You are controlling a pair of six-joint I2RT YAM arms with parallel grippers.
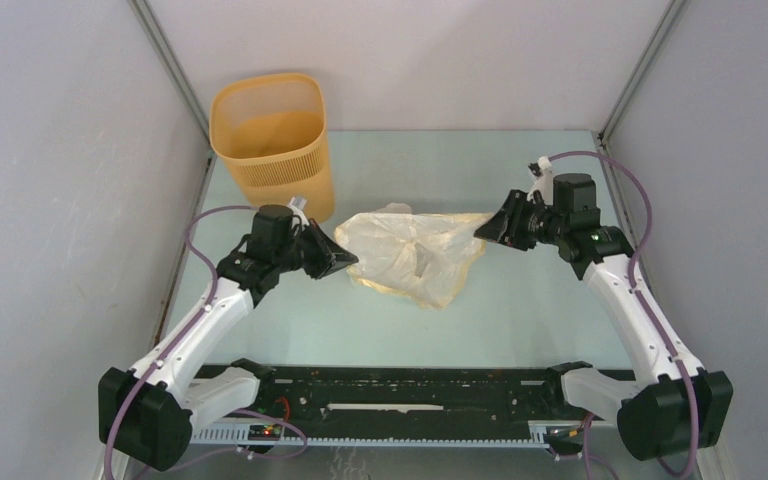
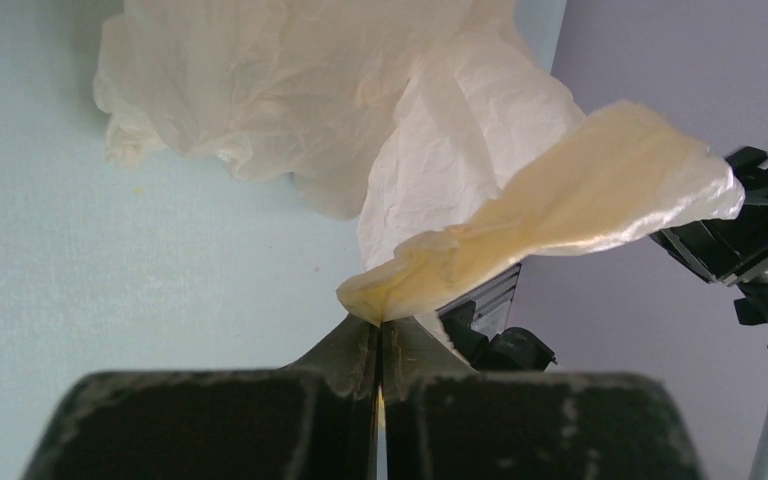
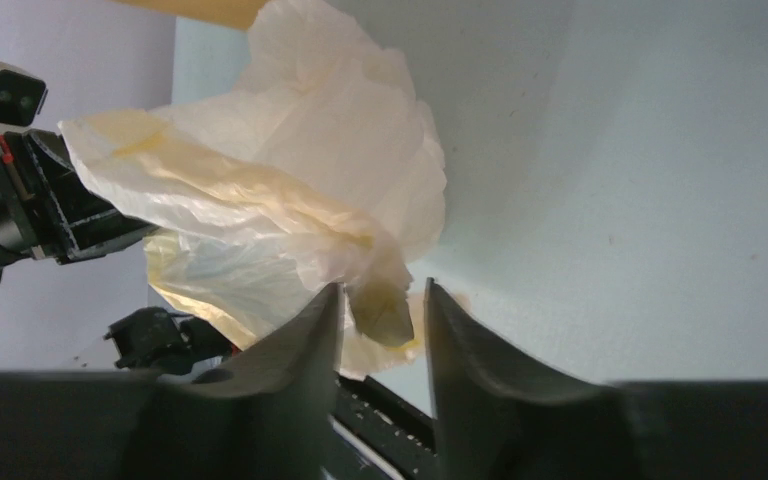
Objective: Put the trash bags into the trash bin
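Note:
The translucent cream trash bag is stretched between my two grippers just above the table's middle. My left gripper is shut on the bag's left edge; in the left wrist view the jaws are pressed together on a folded strip of the bag. My right gripper is at the bag's right corner. In the right wrist view it is open, with a crumpled tip of the bag hanging between the fingers, against the left one. The yellow-orange trash bin stands upright at the back left, behind my left gripper.
Grey enclosure walls stand on three sides, with metal posts at the back corners. A black rail runs along the near edge between the arm bases. The bin's orange edge shows at the top of the right wrist view.

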